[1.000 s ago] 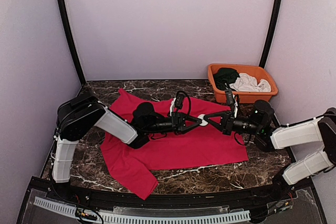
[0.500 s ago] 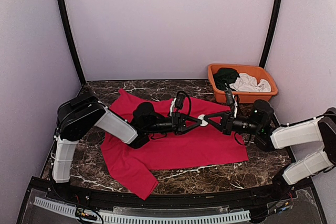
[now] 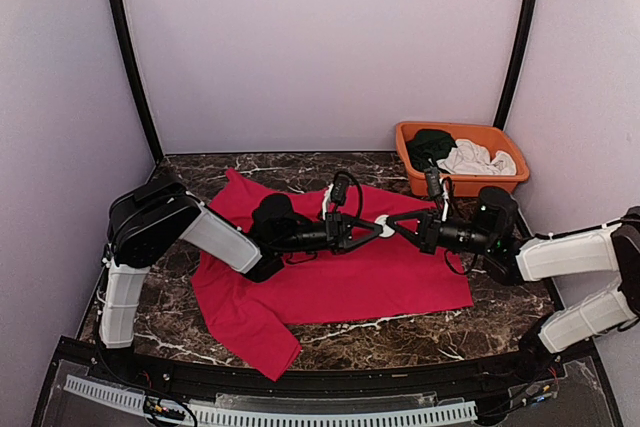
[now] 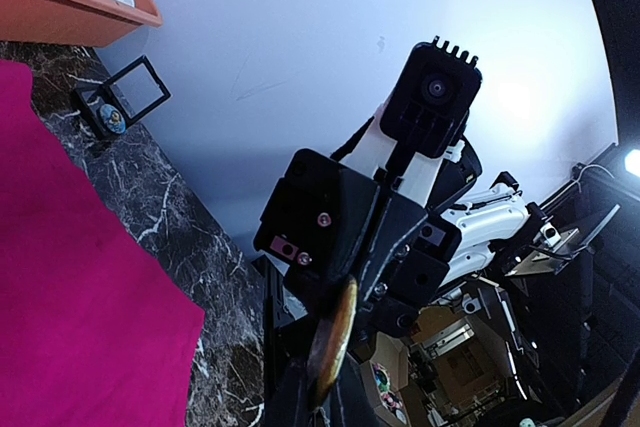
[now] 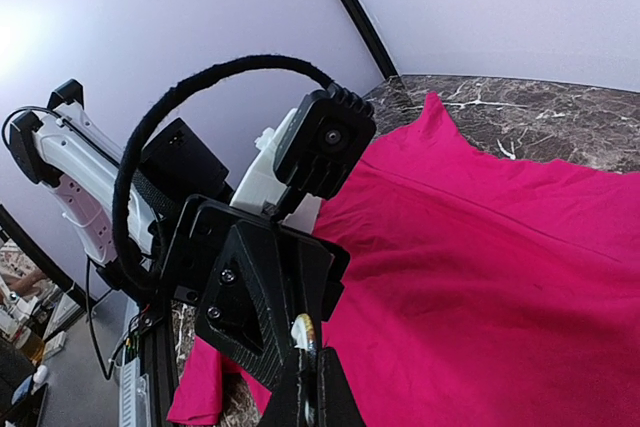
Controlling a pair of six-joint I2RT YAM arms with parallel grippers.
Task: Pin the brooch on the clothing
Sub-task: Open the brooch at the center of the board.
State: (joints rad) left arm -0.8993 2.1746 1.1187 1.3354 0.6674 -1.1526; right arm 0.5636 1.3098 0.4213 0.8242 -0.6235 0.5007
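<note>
Left gripper [image 3: 374, 230] and right gripper [image 3: 395, 226] meet fingertip to fingertip over the T-shirt [image 3: 340, 287], which lies spread on the table [image 3: 440, 332]. Each pinches the brooch [image 3: 384, 226]. A bin [image 3: 478, 187] stands far right. Only the left wrist view shows a small frame [image 4: 122, 95] near it.

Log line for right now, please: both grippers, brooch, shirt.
left gripper: shut on brooch | right gripper: shut on brooch, opposite side | red T-shirt: spread on table | brooch: above shirt | pinning: not yet done
</note>
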